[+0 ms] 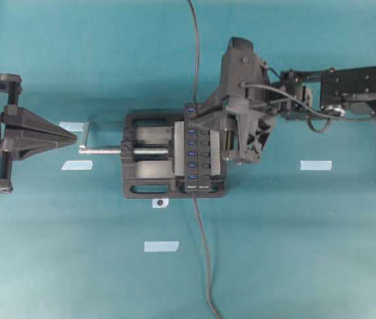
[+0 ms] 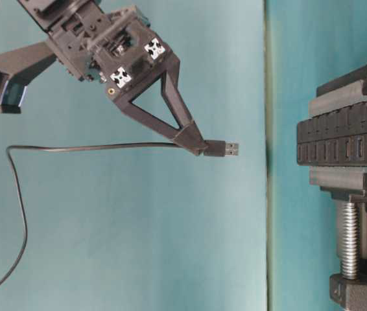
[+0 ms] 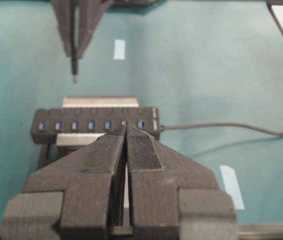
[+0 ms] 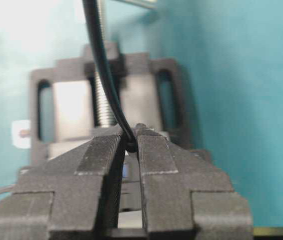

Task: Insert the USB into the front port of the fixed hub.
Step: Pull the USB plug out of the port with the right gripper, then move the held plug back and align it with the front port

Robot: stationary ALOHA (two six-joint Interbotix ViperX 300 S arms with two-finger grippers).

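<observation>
With the right pincer (image 2: 196, 148) pinching the USB (image 2: 223, 149) above the fixed hub (image 2: 344, 142) in the vise, line the plug squarely over the front port before descending slowly.

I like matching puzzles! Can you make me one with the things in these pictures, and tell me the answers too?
Things:
1. USB
2. fixed hub
3. left gripper
4. tape strips

States:
A. clamped in the black vise
B. shut, holding nothing
C. pale, stuck flat on the teal table
D. held in the right gripper, in the air

Pairs: 1-D, 2-A, 3-B, 4-C
</observation>
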